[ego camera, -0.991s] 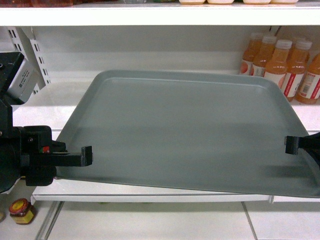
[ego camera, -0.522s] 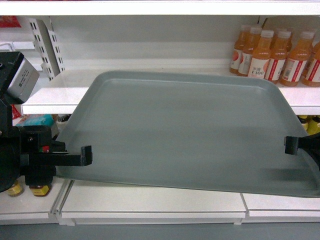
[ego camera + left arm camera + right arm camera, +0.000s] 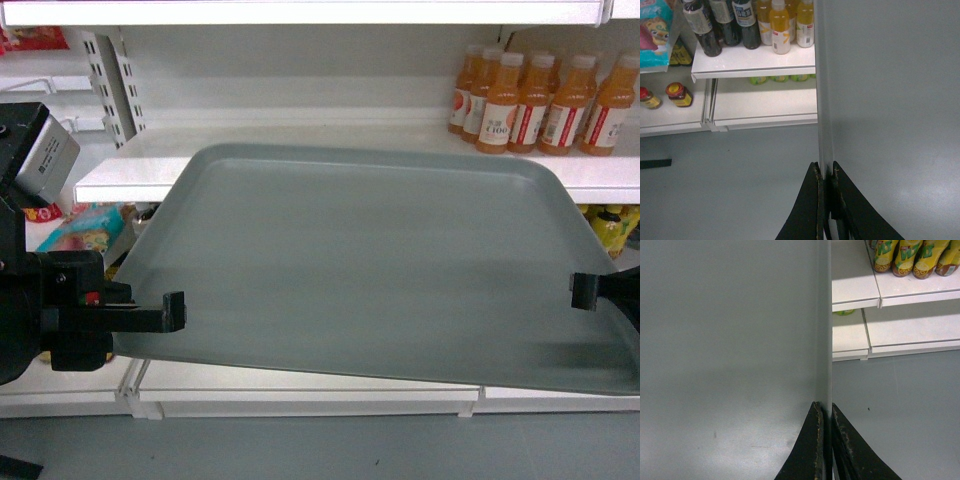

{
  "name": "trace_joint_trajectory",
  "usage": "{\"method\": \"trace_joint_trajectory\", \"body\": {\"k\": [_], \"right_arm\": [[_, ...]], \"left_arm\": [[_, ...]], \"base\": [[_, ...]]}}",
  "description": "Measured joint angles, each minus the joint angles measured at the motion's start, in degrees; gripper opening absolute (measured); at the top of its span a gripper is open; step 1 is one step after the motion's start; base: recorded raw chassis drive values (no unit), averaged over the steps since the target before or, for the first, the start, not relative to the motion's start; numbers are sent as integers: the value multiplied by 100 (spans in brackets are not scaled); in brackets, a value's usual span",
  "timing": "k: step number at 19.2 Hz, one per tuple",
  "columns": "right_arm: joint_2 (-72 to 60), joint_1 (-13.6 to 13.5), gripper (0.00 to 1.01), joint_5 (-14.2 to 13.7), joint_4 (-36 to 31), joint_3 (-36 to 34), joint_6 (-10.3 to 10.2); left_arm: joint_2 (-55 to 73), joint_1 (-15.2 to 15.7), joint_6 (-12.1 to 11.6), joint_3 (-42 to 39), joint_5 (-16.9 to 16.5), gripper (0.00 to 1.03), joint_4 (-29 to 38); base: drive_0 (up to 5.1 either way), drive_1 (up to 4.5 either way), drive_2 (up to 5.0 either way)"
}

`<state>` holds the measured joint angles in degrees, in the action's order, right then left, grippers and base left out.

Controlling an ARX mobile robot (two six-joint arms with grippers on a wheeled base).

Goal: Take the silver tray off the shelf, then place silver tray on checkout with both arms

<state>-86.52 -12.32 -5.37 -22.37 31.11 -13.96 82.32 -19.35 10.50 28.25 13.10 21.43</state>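
Observation:
The silver tray (image 3: 370, 270) hangs in the air in front of the white shelf (image 3: 300, 160), held level between both arms, clear of the shelf boards. My left gripper (image 3: 176, 310) is shut on the tray's left rim (image 3: 824, 100); in the left wrist view the left gripper (image 3: 825, 172) pinches that rim edge-on. My right gripper (image 3: 582, 291) is shut on the right rim; the right wrist view shows the right gripper (image 3: 824, 410) clamped on the tray's edge (image 3: 824, 315). The tray's grey surface (image 3: 730, 350) fills the left of that view. The checkout is out of view.
Orange juice bottles (image 3: 540, 100) stand on the shelf at the back right. Dark and yellow bottles (image 3: 755, 22) sit on a lower shelf, with jars (image 3: 677, 94) and a colourful packet (image 3: 85, 228) to the left. Grey floor (image 3: 730, 180) lies below.
The shelves and bottles have shifted upward and shrunk in the head view, and floor now shows, so I have backed away from the shelf. The tray stays the same between both grippers.

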Motion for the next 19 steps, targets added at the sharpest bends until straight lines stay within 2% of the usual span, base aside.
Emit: {"method": "trace_joint_trajectory", "body": {"k": [19], "right_arm": [[-2,-4,4,-22,37,-2,-2]], "left_arm": [[2,4,0,-9,15,3,-20]], "base": [[7,-383,397]]}}
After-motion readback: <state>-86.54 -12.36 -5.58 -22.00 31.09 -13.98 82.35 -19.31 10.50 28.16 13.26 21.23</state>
